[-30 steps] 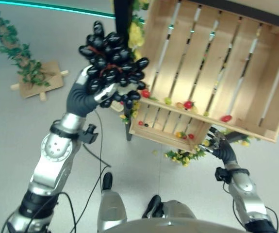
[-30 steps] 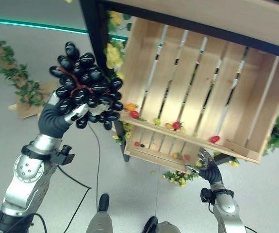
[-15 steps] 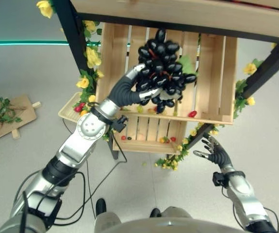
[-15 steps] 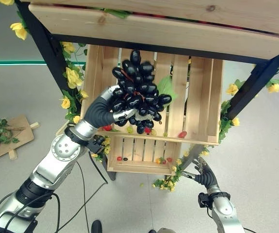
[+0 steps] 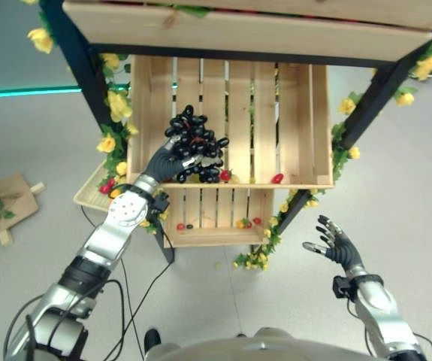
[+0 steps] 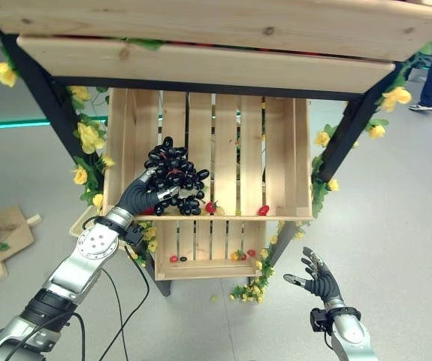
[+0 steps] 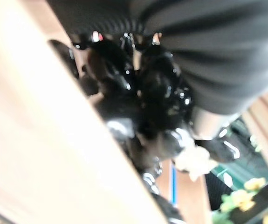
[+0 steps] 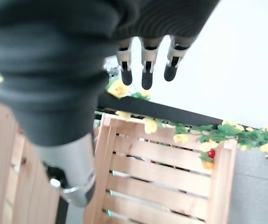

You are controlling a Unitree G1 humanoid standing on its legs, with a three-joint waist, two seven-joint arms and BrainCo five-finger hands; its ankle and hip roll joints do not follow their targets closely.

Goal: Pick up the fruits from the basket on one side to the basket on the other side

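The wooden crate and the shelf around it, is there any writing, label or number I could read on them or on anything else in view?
None: no word, label, number or sign can be read.
Wooden crate: bare slats, no print.
Top shelf board: plain wood.
Bunch of black grapes in the left hand: no tag or sticker.
Right hand: open and idle, no marking.

Left hand fingers mostly buried under the black grape bunch; small fruits along the crate lip too tiny to identify.
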